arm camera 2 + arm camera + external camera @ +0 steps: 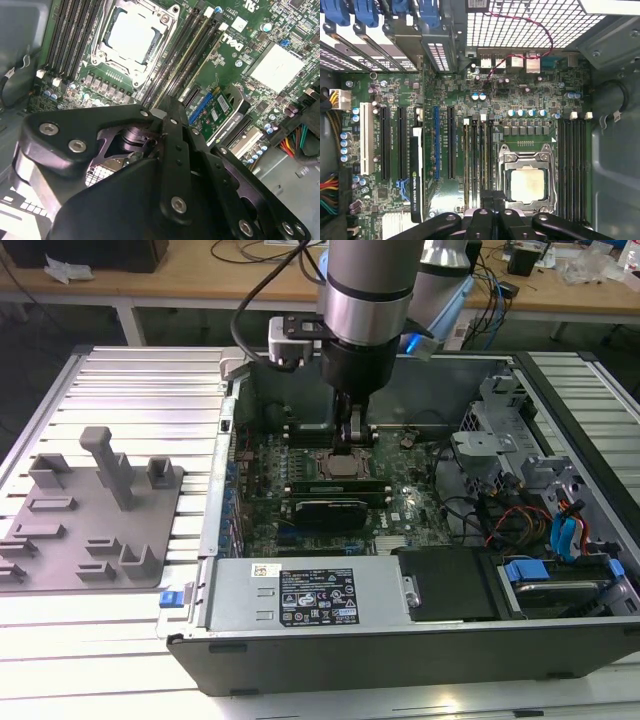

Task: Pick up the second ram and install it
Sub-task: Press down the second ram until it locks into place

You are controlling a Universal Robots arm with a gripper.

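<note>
The second ram [335,483], a long green stick, stands on edge in a slot beside the CPU socket [335,464] inside the open computer case. In the second wrist view its thin top edge [189,61] runs away from the fingertips. My gripper [352,445] hangs straight down over the socket side of the motherboard. Its black fingers are shut together, with their tips [167,105] right over the near end of that slot row. Nothing shows between them. I cannot tell whether the tips touch the stick. In the first wrist view the gripper [493,200] sits between the slots and the CPU socket [527,182].
A graphics card [330,510] lies just past the slots toward the power supply [300,600]. Empty black slots [572,165] line the socket's other side. Drive bays with coloured cables [560,530] fill the exterior view's right. A grey holder plate [90,510] lies outside the case, on the exterior view's left.
</note>
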